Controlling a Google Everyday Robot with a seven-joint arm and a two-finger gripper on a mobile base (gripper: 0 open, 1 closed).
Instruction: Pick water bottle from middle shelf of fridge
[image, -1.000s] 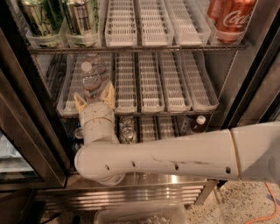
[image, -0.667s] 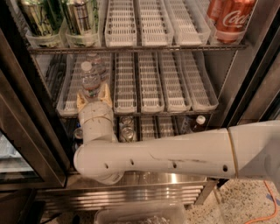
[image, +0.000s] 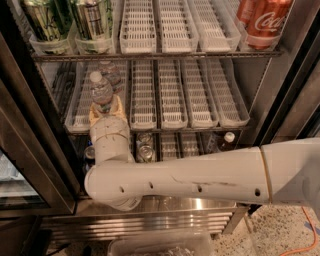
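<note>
The water bottle (image: 101, 91), clear and ribbed with a white cap, stands at the front of the second lane from the left on the middle shelf (image: 200, 100) of the fridge (image: 35, 150). My gripper (image: 106, 106) reaches up from below on a white arm. It is closing, with one finger on each side of the bottle's lower part. A second clear bottle (image: 112, 73) stands just behind the first in the same lane.
Green cans (image: 90, 20) stand on the top shelf at the left and red cola cans (image: 262, 22) at the right. Cans (image: 145, 147) and a dark bottle with a white cap (image: 227, 140) stand on the bottom shelf. The open glass door (image: 15, 175) is at the left.
My gripper has stayed in place and closed further, and its fingers now flank the water bottle's lower part. The bottle has shifted slightly to the left.
</note>
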